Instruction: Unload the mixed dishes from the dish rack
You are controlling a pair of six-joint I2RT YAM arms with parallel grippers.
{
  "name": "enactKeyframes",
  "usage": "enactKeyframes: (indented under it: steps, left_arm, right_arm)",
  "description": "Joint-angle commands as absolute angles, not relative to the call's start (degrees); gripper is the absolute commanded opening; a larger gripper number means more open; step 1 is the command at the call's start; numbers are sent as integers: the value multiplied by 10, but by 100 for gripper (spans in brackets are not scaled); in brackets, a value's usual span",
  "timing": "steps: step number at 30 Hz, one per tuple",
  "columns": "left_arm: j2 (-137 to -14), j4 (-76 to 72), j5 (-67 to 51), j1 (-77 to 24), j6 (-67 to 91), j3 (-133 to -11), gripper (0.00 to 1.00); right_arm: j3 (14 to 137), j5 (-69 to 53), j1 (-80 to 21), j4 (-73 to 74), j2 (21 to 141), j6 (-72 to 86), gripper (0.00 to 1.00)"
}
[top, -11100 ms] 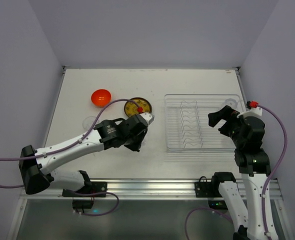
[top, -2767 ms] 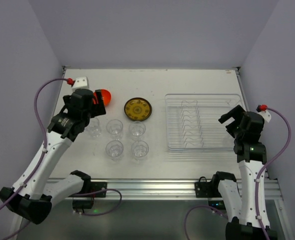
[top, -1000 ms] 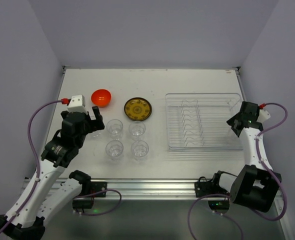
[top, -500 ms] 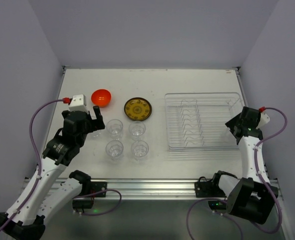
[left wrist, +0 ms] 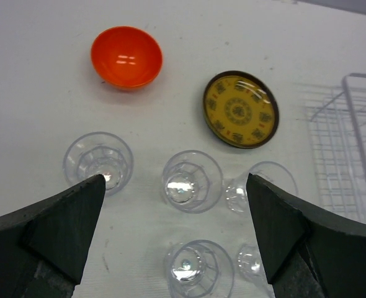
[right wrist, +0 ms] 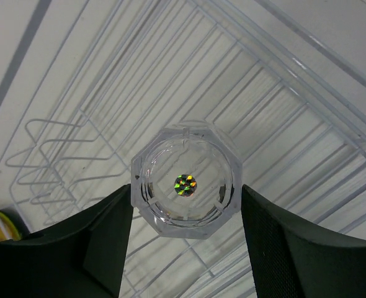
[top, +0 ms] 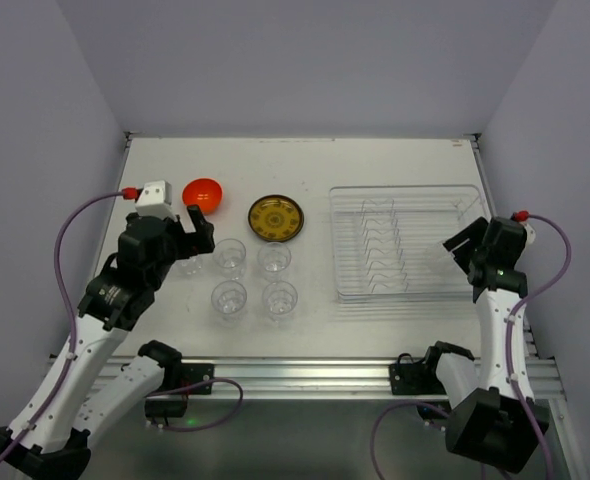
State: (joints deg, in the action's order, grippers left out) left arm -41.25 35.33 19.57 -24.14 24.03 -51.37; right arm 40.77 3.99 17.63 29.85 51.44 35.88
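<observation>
Top view: on the counter (top: 375, 165) the orange bowl (top: 202, 193) sits far left, with the patterned plate (top: 276, 218) just to its right. Five clear cups (top: 229, 297) stand upright near of these, apart from one another. The left tool (top: 183, 238) hangs over the leftmost cup. The dish rack (top: 405, 205) lies on the right side. The right tool (top: 462, 252) is at the rack's near right part, with a sixth cup (top: 443, 258) faintly visible at its tip. Left wrist view: the left tool (left wrist: 175, 183) is released, fingers (left wrist: 77, 211) spread wide with nothing between them. Below it lie the bowl (left wrist: 126, 56), the plate (left wrist: 241, 109) and the five cups (left wrist: 191, 180); a corner of the rack (left wrist: 357, 143) shows at right. Right wrist view: the right tool (right wrist: 186, 186) is clenched on the sixth cup (right wrist: 185, 184), a finger pressed to each side, and the cup is seen base-on over the rack's wire dividers (right wrist: 53, 152). I cannot tell whether the cup rests on the rack floor or is lifted clear of it.
</observation>
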Motion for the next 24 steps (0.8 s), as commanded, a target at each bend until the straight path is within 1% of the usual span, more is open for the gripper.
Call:
enactKeyframes:
  steps: [1,3,4,6,7,8,10,11,13,15,16,18,21,24]
  left_arm:
    - [-404,294,71,-243,253,-550,100]
    - [-418,264,21,-243,262,-556,100]
    - [-424,251,-42,-243,271,-556,100]
    - [-444,197,-103,-243,287,-548,100]
    - [-451,173,-172,-246,303,-541,100]
    - [-465,113,-202,-250,315,-533,100]
    - [-493,32,-273,-269,343,-514,100]
    - [-506,13,-287,-279,351,-512,100]
    - [-535,-61,-306,-311,370,-507,100]
    - [-551,-105,-309,-339,387,-501,100]
    - [-567,-152,-315,-346,394,-494,100]
    - [-584,-193,-322,-363,413,-491,100]
    - [-618,-264,-323,-387,438,-490,100]
    - [-649,-338,-298,-420,456,-482,100]
  right_arm:
    - [427,-50,176,266,484,347,0]
    - [437,-88,176,266,480,345,0]
    - [447,-127,176,268,477,344,0]
    - [460,-160,176,273,469,346,0]
    - [470,-176,176,274,465,348,0]
    - [474,-217,176,268,455,349,0]
    - [484,-260,176,258,445,352,0]
    - [488,-305,176,256,437,352,0]
    - [496,-340,176,251,428,363,0]
    - [491,-393,176,235,412,387,0]
    - [487,-413,176,205,407,401,0]
    - [471,-473,176,169,389,447,0]
    - [454,-518,176,104,373,494,0]
    - [438,-533,175,62,362,533,0]
